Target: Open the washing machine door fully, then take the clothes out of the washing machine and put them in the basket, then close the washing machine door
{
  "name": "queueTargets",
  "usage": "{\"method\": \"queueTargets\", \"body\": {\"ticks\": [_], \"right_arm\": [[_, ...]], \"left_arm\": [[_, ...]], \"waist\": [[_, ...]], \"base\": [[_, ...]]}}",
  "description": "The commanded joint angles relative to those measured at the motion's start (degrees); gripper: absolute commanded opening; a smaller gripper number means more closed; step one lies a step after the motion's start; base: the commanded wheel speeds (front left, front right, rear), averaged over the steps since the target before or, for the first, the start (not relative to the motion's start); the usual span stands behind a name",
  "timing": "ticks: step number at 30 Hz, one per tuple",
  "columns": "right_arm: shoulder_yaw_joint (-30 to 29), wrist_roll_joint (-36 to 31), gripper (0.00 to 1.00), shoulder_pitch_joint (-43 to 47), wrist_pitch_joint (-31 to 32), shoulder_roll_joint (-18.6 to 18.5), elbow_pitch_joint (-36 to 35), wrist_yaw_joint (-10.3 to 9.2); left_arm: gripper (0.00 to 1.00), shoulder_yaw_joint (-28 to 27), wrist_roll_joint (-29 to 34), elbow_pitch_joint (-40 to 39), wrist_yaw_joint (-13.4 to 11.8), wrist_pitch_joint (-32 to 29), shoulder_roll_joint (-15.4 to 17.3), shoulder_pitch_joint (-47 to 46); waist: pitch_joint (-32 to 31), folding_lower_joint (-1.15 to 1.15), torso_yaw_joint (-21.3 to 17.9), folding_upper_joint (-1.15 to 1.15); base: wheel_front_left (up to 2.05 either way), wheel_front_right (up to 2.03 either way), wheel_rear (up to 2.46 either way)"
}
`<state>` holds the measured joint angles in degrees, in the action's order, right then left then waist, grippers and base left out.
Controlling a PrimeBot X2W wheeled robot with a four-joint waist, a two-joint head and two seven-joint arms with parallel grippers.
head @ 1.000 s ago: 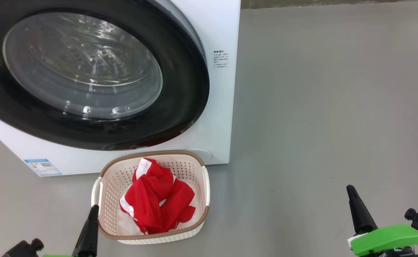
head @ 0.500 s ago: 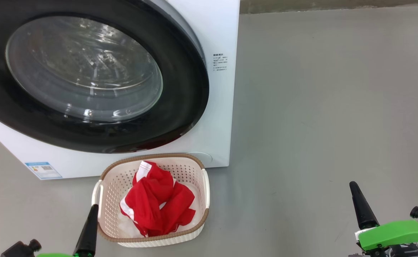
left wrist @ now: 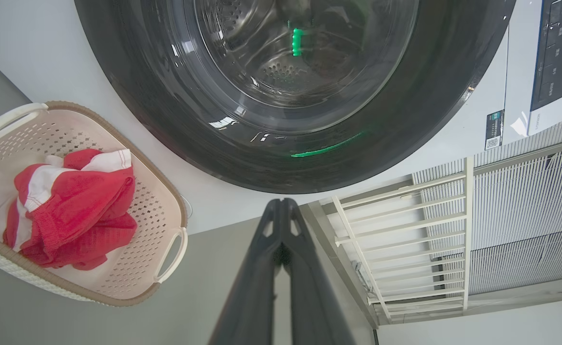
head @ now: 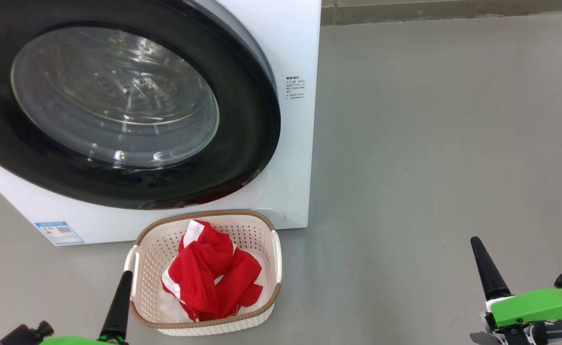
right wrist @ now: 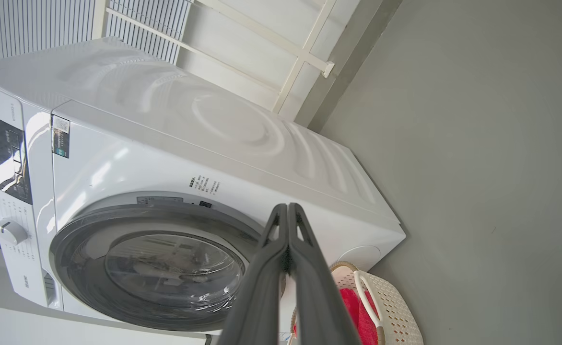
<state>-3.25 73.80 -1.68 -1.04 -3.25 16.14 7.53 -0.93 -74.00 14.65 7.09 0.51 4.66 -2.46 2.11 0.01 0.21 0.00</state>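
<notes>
The washing machine [head: 295,43] [right wrist: 204,124] stands with its door [head: 242,143] [left wrist: 434,120] [right wrist: 89,282] closed flat against the front, black rim around clear glass. On the floor before it sits the basket [head: 257,309] [left wrist: 166,201] [right wrist: 396,311], holding the red and white clothes [head: 209,278] [left wrist: 75,206] [right wrist: 355,306]. My left gripper [head: 125,275] [left wrist: 281,203] is shut and empty, its tip at the basket's left handle in the head view. My right gripper [head: 475,241] [right wrist: 286,207] is shut and empty, well to the right over bare floor.
Grey floor [head: 429,143] spreads wide to the machine's right. A wall base [head: 453,12] runs along the far edge. A white railing [left wrist: 405,225] and slatted panels stand beyond the machine in the left wrist view.
The head view has shifted, with the machine and basket sliding slightly down the picture. The right gripper sits a little higher in view. Both grippers stay shut.
</notes>
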Motion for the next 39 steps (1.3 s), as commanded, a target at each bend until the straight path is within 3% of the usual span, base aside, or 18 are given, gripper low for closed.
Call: {"method": "queueTargets", "body": {"ticks": [1, 33, 39], "right_arm": [[0.39, 1.76, 0.0, -2.47, 0.42, -0.93, -1.73, -0.03], [-1.2, 19.69, 0.0, -4.28, 5.77, -1.1, -2.23, -0.04], [-1.36, 19.96, 0.0, -4.33, 5.99, -1.01, -2.24, -0.04]], "left_arm": [[0.0, -1.84, -1.72, -1.14, 0.3, -0.63, 0.53, -2.28], [0.0, -4.25, -18.88, -0.66, 0.39, -5.85, -0.81, -3.59], [0.0, -4.39, -19.17, -0.65, 0.4, -6.03, -0.91, -3.62]], "waist": [[-0.1, 0.0, -0.01, 0.0], [-1.89, 0.0, -0.21, 0.0], [-1.93, 0.0, -0.21, 0.0]], "base": [[0.0, 0.0, 0.0], [0.0, 0.0, 0.0], [0.0, 0.0, 0.0]]}}
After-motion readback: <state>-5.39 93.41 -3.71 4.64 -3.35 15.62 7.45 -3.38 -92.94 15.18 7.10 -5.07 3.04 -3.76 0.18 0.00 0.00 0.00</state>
